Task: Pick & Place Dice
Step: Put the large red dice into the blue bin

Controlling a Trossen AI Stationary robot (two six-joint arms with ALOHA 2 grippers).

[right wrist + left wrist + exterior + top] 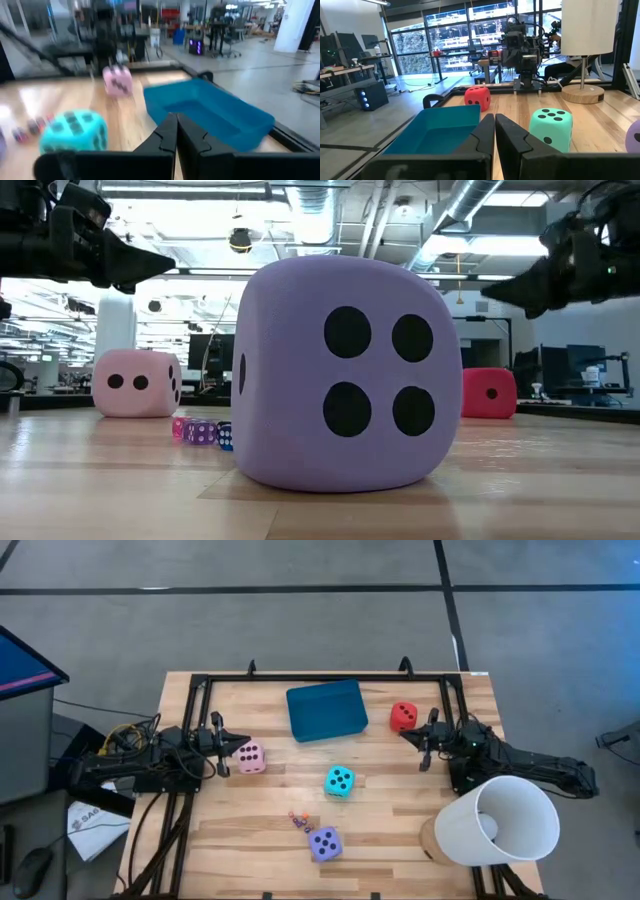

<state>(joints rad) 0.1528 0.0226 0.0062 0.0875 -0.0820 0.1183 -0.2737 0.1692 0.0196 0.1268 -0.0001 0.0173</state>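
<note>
On the wooden table (390,840) nothing is grasped yet: both closed-fingered grippers, left gripper (222,746) and right gripper (424,748), wait, so the left must open for the pink die (250,757) at its three o'clock.

Left gripper (228,748) and right gripper (415,739) hover high, jaws closed, facing each other

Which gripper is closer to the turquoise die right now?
Right, by a small margin. The right gripper sits off the turquoise die toward the red die; the left gripper is beside the pink die, slightly farther away.
</note>
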